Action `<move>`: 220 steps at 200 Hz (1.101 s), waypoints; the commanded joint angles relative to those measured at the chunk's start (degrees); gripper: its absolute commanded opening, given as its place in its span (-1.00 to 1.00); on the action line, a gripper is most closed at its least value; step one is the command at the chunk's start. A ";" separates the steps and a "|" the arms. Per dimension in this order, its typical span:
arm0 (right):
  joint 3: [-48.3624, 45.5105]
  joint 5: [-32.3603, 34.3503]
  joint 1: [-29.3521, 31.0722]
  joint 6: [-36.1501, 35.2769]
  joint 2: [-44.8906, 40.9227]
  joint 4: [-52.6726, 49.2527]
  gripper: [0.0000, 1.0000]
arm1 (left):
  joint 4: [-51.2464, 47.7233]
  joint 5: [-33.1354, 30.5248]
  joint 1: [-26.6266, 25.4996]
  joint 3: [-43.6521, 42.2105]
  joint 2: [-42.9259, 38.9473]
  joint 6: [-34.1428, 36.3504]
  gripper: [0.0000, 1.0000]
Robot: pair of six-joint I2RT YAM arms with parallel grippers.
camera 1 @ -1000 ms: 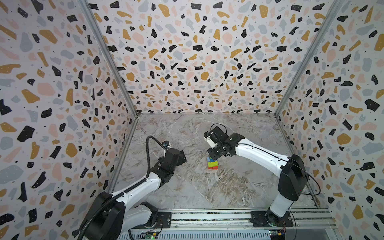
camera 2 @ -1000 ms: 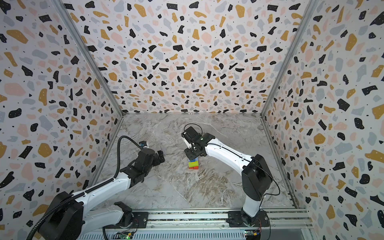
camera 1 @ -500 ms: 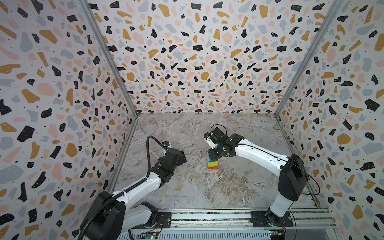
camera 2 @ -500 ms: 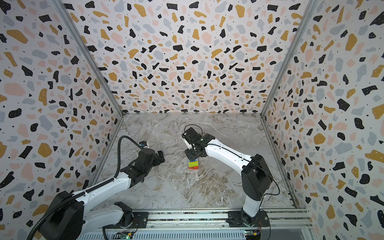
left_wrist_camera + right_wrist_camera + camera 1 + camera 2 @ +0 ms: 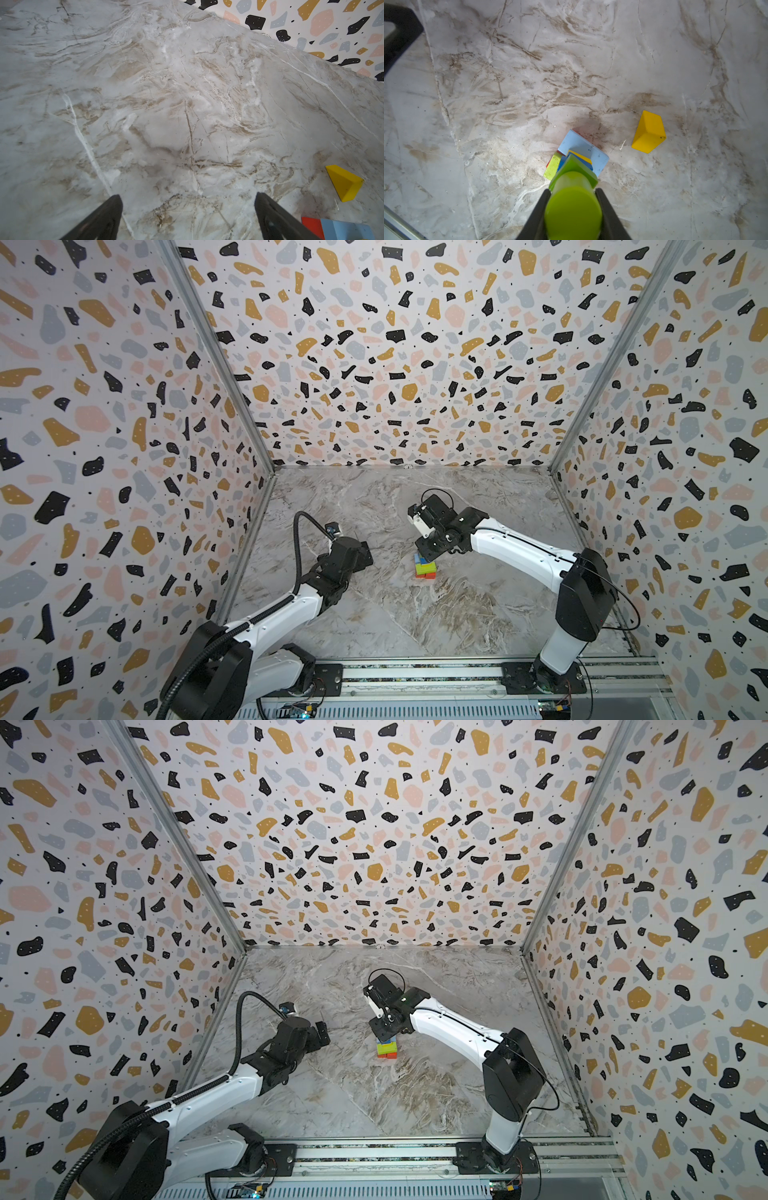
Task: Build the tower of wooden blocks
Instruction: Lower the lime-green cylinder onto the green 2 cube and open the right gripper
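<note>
Peeking through the right wrist view gives the detail that both top views miss: the right pincer [image 5: 572, 192] has its jaws closed on a lime cylinder [image 5: 573, 209], one finger on each side of it. From overhead that pincer's black body covers the cylinder and the top of the wood block tower [image 5: 425, 568], so only the lower red, lime and blue layers peek out.

The tower stands around the middle of the marble tabletop [image 5: 415, 622]. From above the wrist, it looks a bit messy. A light blue slab [image 5: 583, 149] lies skewed, with a lime slab [image 5: 552, 166] poking out beside it. Thin yellow and dark blue layers sit over those, then a green cube [image 5: 572, 168] right under the cylinder. The cylinder's lower end seems to meet that cube, though it's hard to tell if it really rests there.

A loose yellow block [image 5: 649, 133] lies on the tabletop just beside the tower. It's not visible from overhead, but the left wrist view catches it too, next to a red brick [image 5: 311, 226] at the tower's foot.

The right arm stretches in from the front right with its wrist bent down over the tower. The left arm reaches in low from the front left. The left pincer [image 5: 187, 196] is spread wide with nothing in it, above bare marble and apart from the tower.
</note>
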 commanded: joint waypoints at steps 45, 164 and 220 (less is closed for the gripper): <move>-0.96 -0.79 -0.21 -0.08 -2.56 0.40 -0.45 | 1.56 -0.32 -0.20 0.10 0.32 0.30 1.00; -1.43 -0.60 -0.21 0.23 -3.95 0.33 -0.16 | 1.23 -0.15 -0.17 0.31 0.63 0.30 1.00; -1.76 -0.68 -0.21 0.34 -4.83 0.46 -0.01 | 0.88 0.07 -0.19 0.69 0.67 0.21 1.00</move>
